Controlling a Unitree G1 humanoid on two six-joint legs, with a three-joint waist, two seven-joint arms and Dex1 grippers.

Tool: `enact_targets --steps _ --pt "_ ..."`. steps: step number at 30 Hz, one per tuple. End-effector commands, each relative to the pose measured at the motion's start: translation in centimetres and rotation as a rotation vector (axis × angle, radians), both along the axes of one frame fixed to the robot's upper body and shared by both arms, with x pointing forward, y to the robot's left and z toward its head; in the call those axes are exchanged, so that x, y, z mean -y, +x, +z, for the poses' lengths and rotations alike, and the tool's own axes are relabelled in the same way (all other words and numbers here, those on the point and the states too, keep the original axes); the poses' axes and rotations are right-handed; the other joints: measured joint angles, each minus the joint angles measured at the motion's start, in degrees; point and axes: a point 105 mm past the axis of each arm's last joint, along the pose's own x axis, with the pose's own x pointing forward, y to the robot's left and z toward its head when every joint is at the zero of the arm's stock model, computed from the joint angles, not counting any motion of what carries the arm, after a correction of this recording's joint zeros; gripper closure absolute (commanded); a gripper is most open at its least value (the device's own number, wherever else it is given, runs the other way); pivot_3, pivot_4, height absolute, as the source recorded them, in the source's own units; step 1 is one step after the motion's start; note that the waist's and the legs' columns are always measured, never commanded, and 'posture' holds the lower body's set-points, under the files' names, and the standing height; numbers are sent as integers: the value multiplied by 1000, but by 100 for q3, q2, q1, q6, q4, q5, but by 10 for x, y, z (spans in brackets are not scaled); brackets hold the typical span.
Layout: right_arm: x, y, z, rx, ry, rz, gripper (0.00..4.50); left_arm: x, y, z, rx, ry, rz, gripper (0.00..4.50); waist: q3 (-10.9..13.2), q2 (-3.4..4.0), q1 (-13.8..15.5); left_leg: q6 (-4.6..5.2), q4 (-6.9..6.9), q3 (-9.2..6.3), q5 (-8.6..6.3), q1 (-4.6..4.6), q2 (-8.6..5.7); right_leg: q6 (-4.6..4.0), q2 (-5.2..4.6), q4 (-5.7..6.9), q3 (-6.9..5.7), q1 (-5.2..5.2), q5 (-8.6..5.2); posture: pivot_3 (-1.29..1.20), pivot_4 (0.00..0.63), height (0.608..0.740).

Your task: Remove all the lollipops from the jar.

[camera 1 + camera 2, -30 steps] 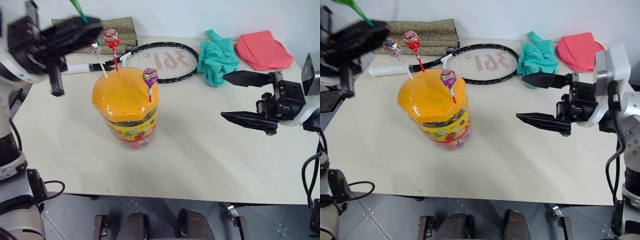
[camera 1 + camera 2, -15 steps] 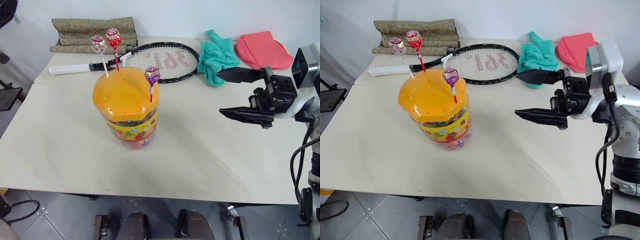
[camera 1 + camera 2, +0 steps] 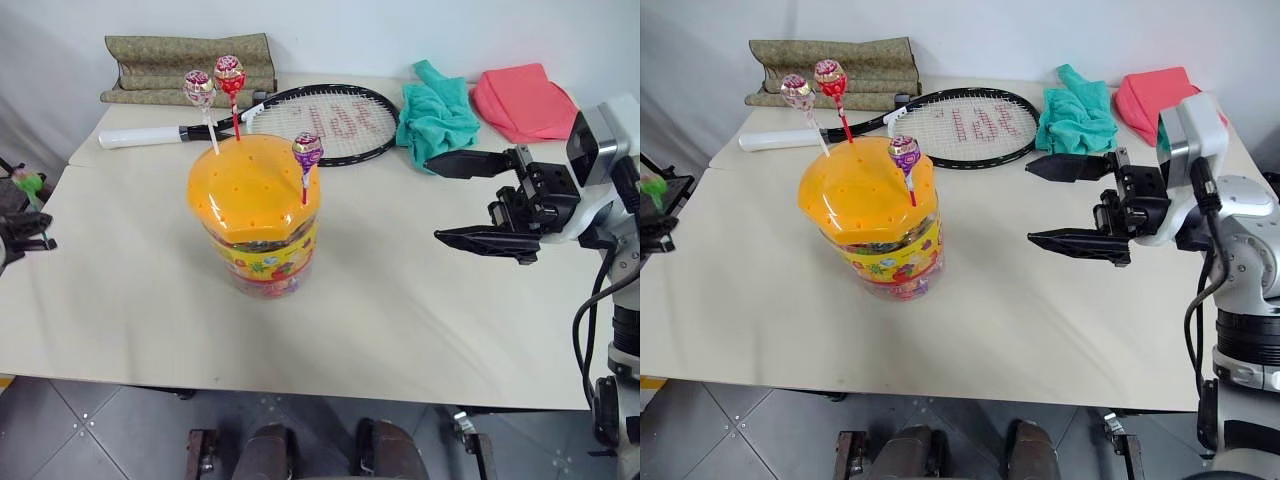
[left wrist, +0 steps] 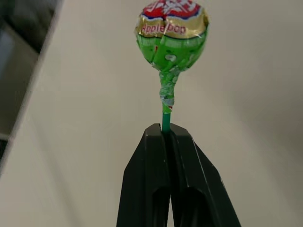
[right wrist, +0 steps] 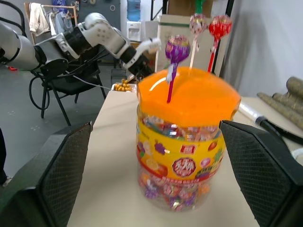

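2 head eyes looking down over table [image 3: 400,330], sharing jar [image 3: 255,215], wrist views close along each pincer

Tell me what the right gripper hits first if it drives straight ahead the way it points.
Most likely the jar: it sits centred between the open jaws of the right gripper, with bare table between.

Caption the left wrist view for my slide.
Left end effector shut on the green lollipop by its stick, above the table.
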Motion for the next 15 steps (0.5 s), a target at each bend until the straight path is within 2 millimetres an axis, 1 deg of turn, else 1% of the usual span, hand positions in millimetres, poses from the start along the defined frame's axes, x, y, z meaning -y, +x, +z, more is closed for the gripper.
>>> enact_targets --steps 1,4,7,9,10,12,15 --pt "1 -9 8 54 5 -11 0 -9 10 -19 -89 33 9 4489 -2 -3 2 0 0 4 0 -1 1 0 3 -1 2 -3 0 0 150 740" --pt "2 -10 9 55 5 -32 0 -14 14 -31 -159 7 23 4489 -2 -12 4 -2 0 11 -1 -6 4 0 8 2 6 -12 0 0 150 740" --pt "3 -10 10 57 3 -45 0 -17 14 -36 -214 -15 32 4489 -6 -21 0 -3 1 20 -1 -12 5 0 10 26 9 -34 0 0 150 740" --pt "3 -9 11 61 1 -54 0 -15 16 -34 -219 -56 33 4005 -5 -23 -3 -3 2 26 -1 -14 6 0 10 33 13 -43 0 0 150 740" --pt "4 -8 12 65 -1 -59 0 -12 17 -30 -214 -59 18 3812 -6 -24 -8 -3 2 28 -1 -16 7 0 10 35 14 -48 0 0 150 740" --pt "4 -7 14 73 -4 -67 0 -10 17 -20 -210 -41 -3 3248 -6 -25 -20 -3 2 35 -1 -21 7 0 9 44 20 -62 0 0 150 740" --pt "5 -7 15 81 -9 -73 0 -7 12 -9 -206 -15 -19 2269 -6 -26 -62 -2 3 42 -1 -29 8 0 7 50 23 -74 0 0 150 740"
